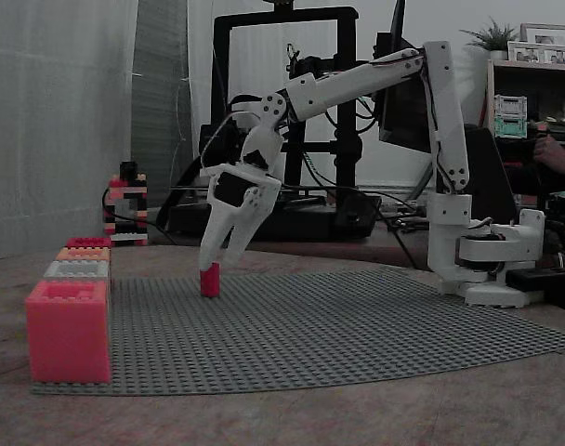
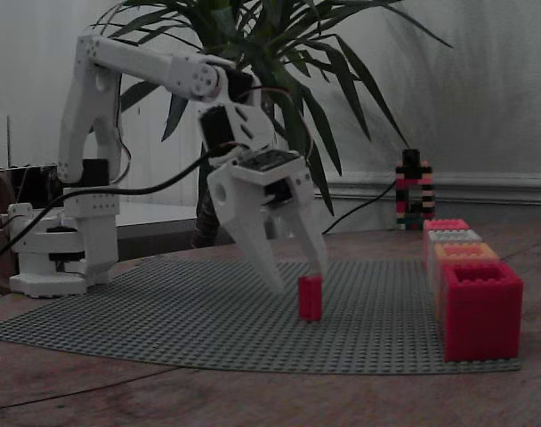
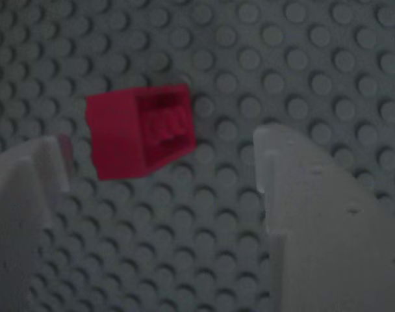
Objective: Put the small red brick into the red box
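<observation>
Gripper (image 2: pixel 299 277): closing, jaws partly open, tips angled down just above the grey baseplate (image 1: pixel 357 325).
Small red brick (image 1: pixel 209 280): upright on the baseplate, under the gripper tips. In the wrist view it lies between the 2 fingers (image 3: pixel 314 214), nearer the left one, with a clear gap to the right one.
Contact: cannot tell whether the left finger touches the brick.
Red box (image 1: pixel 67 331): at the baseplate's edge, the near end of a row of 4 boxes (image 2: pixel 455 249), top open, well apart from the brick.
Arm (image 1: pixel 357 79): white.
</observation>
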`<move>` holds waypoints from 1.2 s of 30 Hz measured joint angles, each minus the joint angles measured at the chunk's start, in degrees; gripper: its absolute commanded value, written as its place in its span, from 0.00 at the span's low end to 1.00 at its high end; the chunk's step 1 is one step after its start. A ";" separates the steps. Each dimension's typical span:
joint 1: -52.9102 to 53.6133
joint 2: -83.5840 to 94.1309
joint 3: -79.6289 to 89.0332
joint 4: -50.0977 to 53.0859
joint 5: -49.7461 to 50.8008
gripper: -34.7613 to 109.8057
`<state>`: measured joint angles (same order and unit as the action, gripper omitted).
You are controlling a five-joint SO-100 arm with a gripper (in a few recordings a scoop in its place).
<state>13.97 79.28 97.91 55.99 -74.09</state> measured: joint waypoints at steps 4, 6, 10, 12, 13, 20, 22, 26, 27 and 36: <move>-0.18 -0.70 0.00 -1.14 1.14 0.38; -0.18 -0.70 0.00 -1.32 1.76 0.34; -0.62 -1.76 -0.18 -1.76 3.52 0.24; -1.32 -1.76 -0.79 -2.99 4.13 0.24; -1.76 -1.76 -1.23 -2.20 4.57 0.24; -1.67 -2.02 -2.90 -4.75 10.63 0.24; -1.67 -2.11 -4.48 -5.80 14.24 0.24; -0.97 -2.11 -9.93 -9.58 23.29 0.24; -0.44 -2.11 -11.25 -10.99 25.49 0.24; 2.64 -10.28 -25.84 -17.05 36.91 0.24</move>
<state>16.61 68.99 72.07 38.94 -37.18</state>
